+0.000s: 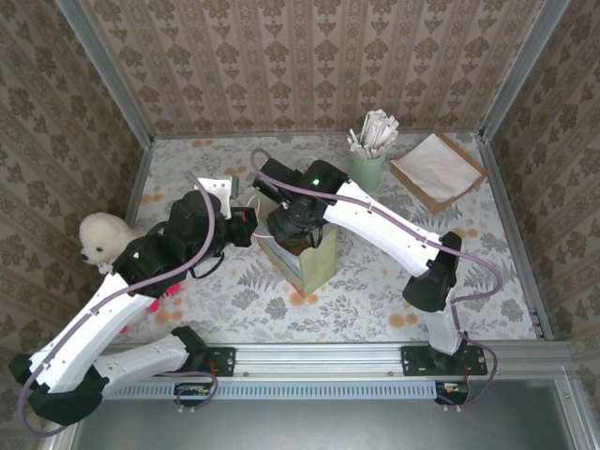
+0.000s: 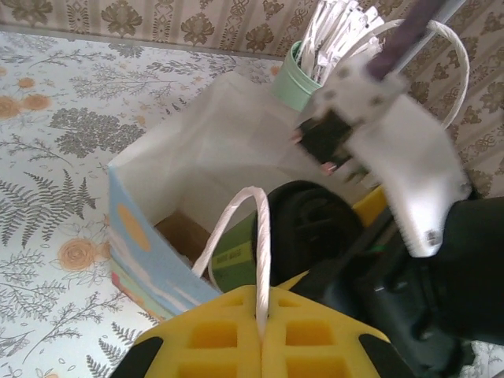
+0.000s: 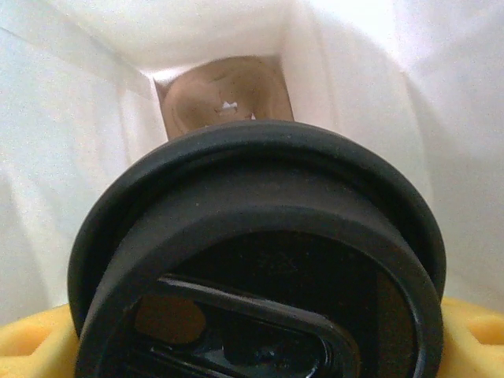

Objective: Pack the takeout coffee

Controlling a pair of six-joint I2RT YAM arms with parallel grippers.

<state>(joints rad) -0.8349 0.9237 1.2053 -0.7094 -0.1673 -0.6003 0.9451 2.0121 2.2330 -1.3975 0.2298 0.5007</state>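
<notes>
Our left claw [image 2: 261, 329] pinches the rope handle [image 2: 239, 224]; our right claw [image 1: 292, 225] grips the coffee [image 3: 260, 228] inside the bag [image 2: 185, 157], not yet released.

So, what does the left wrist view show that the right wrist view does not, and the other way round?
The left wrist view adds the bag's blue printed outside, its rope handle pinched in the left gripper, the cup's green side and the holder of white sticks behind. The right wrist view adds a close view of the top of the black lid. Both show that lid, the bag's white inner walls and its brown floor.
</notes>
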